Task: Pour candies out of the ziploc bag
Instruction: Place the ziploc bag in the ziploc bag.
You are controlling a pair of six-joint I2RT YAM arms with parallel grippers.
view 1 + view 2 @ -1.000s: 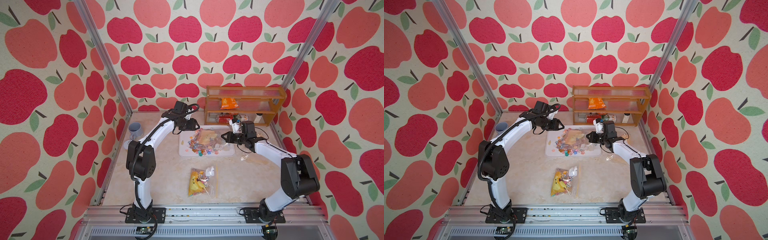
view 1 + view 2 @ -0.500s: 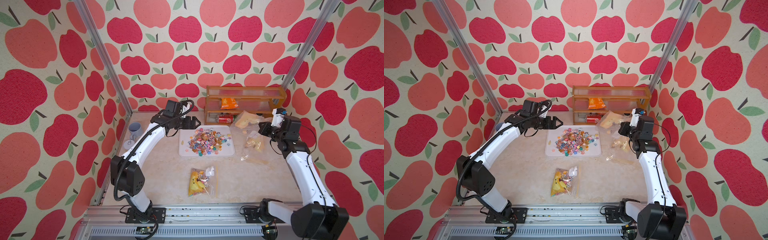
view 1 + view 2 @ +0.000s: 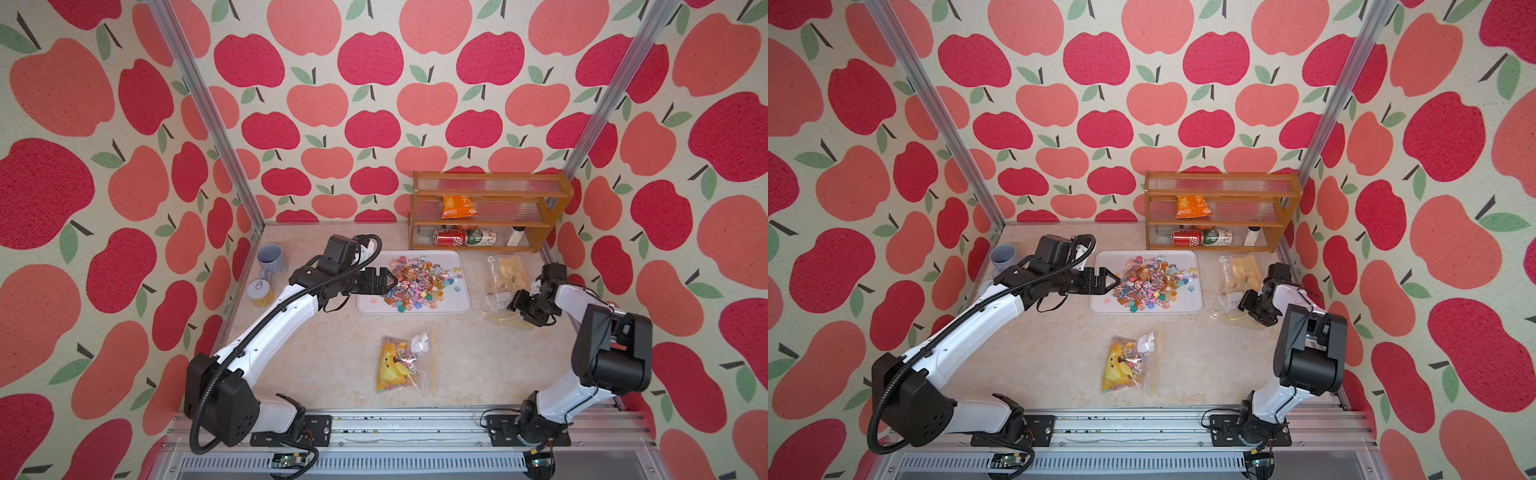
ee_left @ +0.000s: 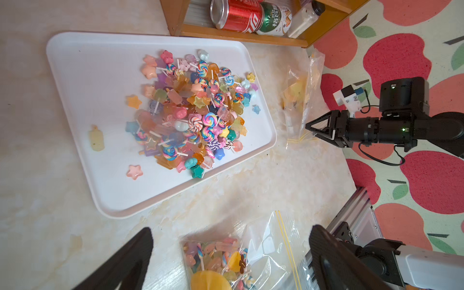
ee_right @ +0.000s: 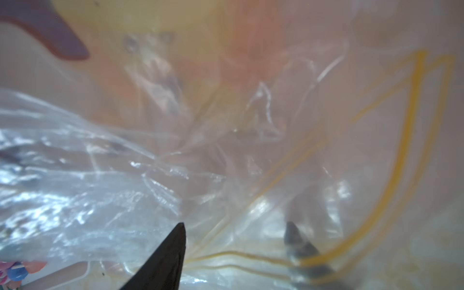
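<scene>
1. Both top views: the candies point(image 3: 417, 282) lie heaped on the white tray point(image 3: 462, 306) at centre frame, just below the wooden shelf point(image 3: 486, 193). The left gripper point(image 3: 392, 281) hovers over the tray's left part, tips at the heap's edge. The ziploc bag point(image 3: 1233, 278) lies on the table point(image 3: 332, 353) right of the tray, with a pale yellow item inside. The right gripper point(image 3: 1244, 301) sits at its lower end. A second bag point(image 3: 399, 365) (yellow figure and more sweets inside) lies lower centre, apart from both arms.
2. Left wrist view: the left gripper's fingers point(image 4: 135, 256) stand wide apart with nothing between them, so it is open. The candies point(image 4: 193, 113) sit on the tray point(image 4: 88, 75), a few strays lying off the heap. The right gripper point(image 4: 310, 128) points at the ziploc bag's point(image 4: 301, 100) yellow-lined mouth.
3. Right wrist view: blurred. Clear film of the ziploc bag point(image 5: 100, 188) fills the frame. The right gripper's point(image 5: 236, 226) tips stand apart, one seen through the film, and they are not clamped on it.
</scene>
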